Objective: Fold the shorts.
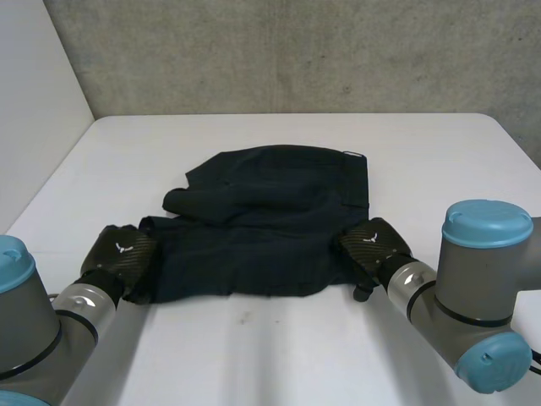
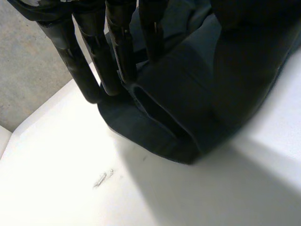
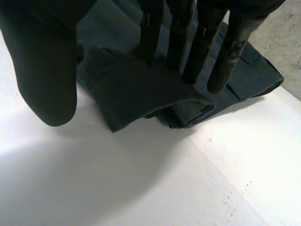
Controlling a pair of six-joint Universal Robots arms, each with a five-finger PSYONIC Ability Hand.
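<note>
Dark shorts lie partly folded in the middle of the white table, waistband toward the far right. My left hand sits at the near left corner of the shorts. Its straight fingers reach the doubled cloth edge without curling round it. My right hand is at the near right corner. There the straight fingers rest on top of the folded cloth, while the thumb hangs apart above the bare table.
White table surface runs in front of the shorts and to both sides. A grey concrete wall stands behind the table's far edge. Small dark marks dot the tabletop near my left hand.
</note>
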